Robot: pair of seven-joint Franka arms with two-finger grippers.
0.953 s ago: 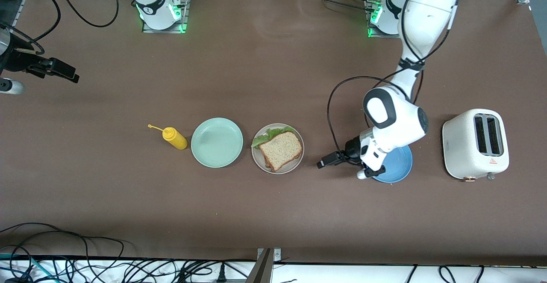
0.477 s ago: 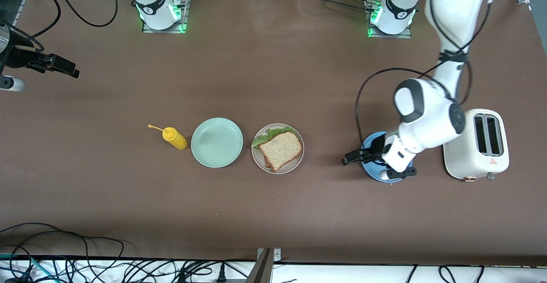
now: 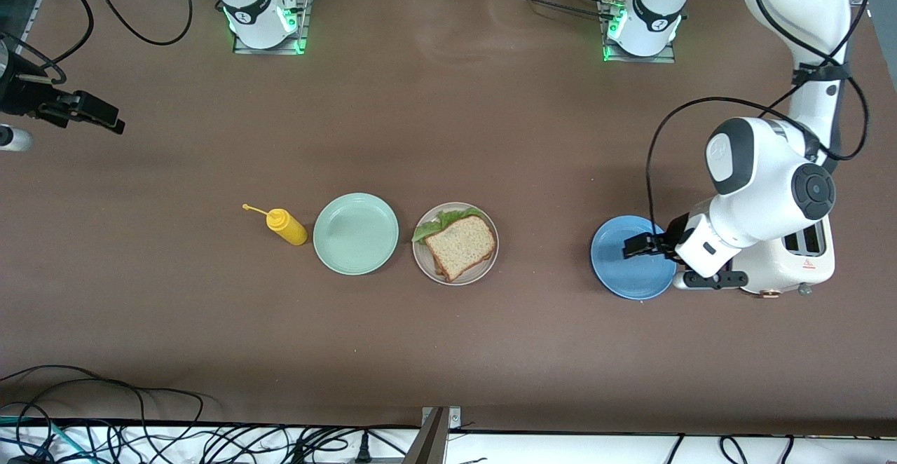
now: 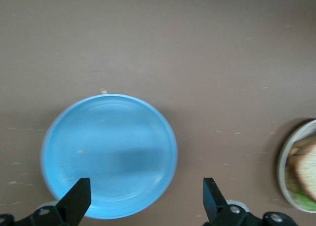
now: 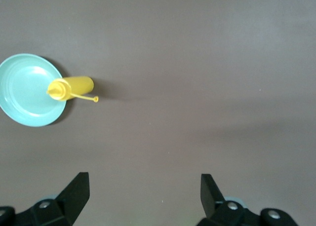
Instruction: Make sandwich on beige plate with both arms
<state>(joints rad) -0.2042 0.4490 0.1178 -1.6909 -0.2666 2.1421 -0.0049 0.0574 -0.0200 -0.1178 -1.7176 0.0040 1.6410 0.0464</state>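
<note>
- Centrally in the front view, the sandwich point(image 3: 459, 244) lies on the beige plate point(image 3: 422, 259), lettuce showing at its upper edge, with the mint-green plate point(image 3: 355, 233) and the yellow squeeze bottle point(image 3: 284, 226) in a row toward the frame's left.
- At the right of the same view, the left arm bends down from the upper right corner, its wrist over the white toaster point(image 3: 806, 261); the left gripper point(image 3: 641, 246) hangs over the rim of the blue plate point(image 3: 620, 264), holding nothing.
- At the far left edge, the right gripper point(image 3: 94, 115) waits over bare table, empty.
- Left wrist view: the left gripper's fingers point(image 4: 76, 201) stand wide apart at the bottom, the blue plate at lower left, the beige plate at the right edge.
- Right wrist view: the right gripper's fingers point(image 5: 74, 194) are spread wide at the bottom; bottle and mint-green plate sit at upper left.
</note>
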